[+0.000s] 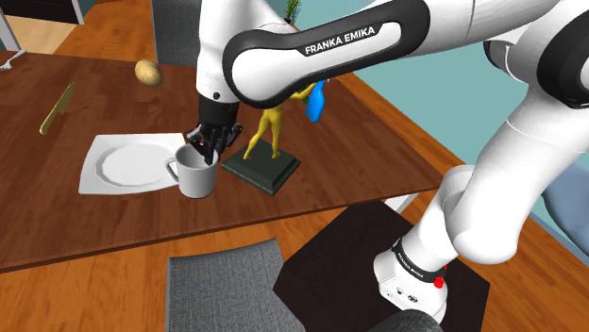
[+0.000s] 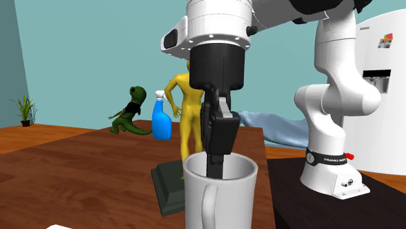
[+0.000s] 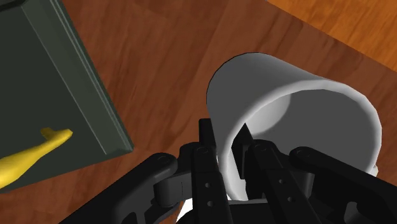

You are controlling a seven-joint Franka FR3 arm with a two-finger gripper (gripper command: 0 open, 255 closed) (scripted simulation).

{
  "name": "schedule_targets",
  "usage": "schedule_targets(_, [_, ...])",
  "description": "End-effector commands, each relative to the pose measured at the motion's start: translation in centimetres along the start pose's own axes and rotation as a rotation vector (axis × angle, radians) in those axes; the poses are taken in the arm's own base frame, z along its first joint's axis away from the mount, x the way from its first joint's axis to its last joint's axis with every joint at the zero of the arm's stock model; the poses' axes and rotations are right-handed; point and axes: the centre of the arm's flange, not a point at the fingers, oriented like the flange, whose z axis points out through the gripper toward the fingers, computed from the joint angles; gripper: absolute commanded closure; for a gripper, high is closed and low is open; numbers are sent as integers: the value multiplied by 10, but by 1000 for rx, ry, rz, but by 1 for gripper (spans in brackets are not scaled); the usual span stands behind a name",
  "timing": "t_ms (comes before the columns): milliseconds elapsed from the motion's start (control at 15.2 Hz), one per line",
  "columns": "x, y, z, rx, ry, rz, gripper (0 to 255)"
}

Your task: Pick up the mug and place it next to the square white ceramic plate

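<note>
A yellow figurine (image 1: 271,127) stands on a dark green base (image 1: 262,170) on a brown wooden table (image 1: 94,226). Just behind the figurine is a blue spray bottle (image 1: 316,102), with a green lizard toy (image 2: 130,120) near it. A potato (image 1: 147,72) and a yellowish knife (image 1: 58,107) lie well apart from the figurine, toward the shoulder view's left. A grey chair (image 1: 227,288) stands in front of the figurine.
</note>
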Motion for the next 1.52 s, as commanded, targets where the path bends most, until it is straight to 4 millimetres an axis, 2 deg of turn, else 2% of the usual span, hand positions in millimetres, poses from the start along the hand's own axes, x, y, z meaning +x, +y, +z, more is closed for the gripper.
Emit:
schedule_targets(0, [-1, 1, 11, 0, 1, 0, 255])
schedule_targets(462, [-2, 4, 47, 0, 1, 0, 255])
schedule_targets(924, [-2, 4, 47, 0, 1, 0, 255])
schedule_targets(990, [-2, 4, 47, 0, 1, 0, 0])
schedule_targets(1320, [-2, 4, 47, 0, 1, 0, 0])
schedule_targets(1452, [-2, 4, 21, 0, 1, 0, 0])
